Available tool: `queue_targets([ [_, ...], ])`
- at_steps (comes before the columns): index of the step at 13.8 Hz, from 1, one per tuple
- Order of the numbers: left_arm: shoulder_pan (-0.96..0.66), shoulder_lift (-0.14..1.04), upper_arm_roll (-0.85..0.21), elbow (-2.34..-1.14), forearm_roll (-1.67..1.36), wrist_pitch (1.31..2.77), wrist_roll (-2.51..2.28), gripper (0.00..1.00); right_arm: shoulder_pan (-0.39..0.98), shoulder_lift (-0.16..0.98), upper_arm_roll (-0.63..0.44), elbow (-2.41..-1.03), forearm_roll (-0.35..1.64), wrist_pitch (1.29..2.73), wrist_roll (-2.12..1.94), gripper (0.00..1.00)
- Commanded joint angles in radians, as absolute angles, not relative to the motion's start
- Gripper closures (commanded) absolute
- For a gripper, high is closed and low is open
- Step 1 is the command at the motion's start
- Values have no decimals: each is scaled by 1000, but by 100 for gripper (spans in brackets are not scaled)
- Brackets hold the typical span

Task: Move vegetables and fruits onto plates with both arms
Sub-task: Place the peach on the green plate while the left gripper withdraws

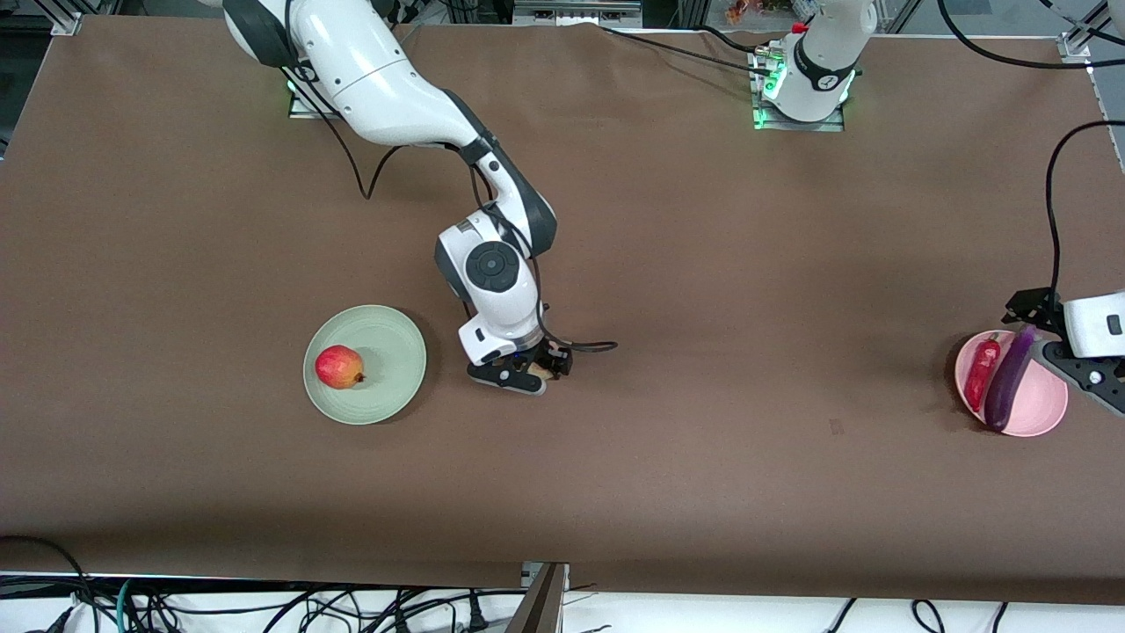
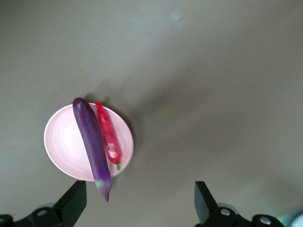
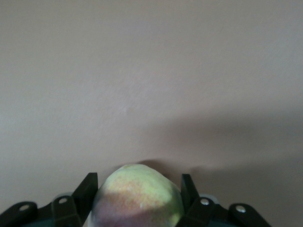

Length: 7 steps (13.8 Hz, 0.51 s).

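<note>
**Last fruit in my right tool; risks before the green plate**

Layout, largest first. The counter (image 1: 668,264) carries the green plate (image 1: 387,338) toward the right arm's end, with the red fruit (image 1: 339,367) already on it. The pink plate (image 1: 1037,413) sits toward the left arm's end and holds the eggplant (image 1: 1009,378) and the chili (image 1: 981,372) side by side.

My right tool (image 1: 527,376) is low over the counter just beside the green plate, its fingers (image 3: 86,190) narrowed around the pale peach (image 3: 137,196). My left tool (image 1: 1050,338) hangs spread wide and empty above the pink plate; that arm is moving.

Risks, my judgement:
- The peach is round and gripped only at its sides, so a quick swing could roll it out.
- Released too near the red fruit, it may knock that one toward the rim.
- The eggplant overhangs the pink plate's edge, so a brush from my left tool could tip it off.

Views: the right wrist view alone shows the peach between the fingers; from the front it is almost hidden. The left wrist view alone shows the overhang (image 2: 105,189) and the open gap.
</note>
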<state>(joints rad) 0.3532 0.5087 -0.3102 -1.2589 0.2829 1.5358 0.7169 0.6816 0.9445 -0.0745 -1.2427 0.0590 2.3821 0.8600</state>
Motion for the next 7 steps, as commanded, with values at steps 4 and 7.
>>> queue_targets([
  [4, 74, 496, -301, -1089, 298, 1348, 316, 0, 606, 781, -64, -1264, 81, 2093, 613, 77],
  [7, 31, 489, -298, -1017, 292, 1344, 238, 0, 507, 700, -67, -1351, 83, 2034, 361, 77],
])
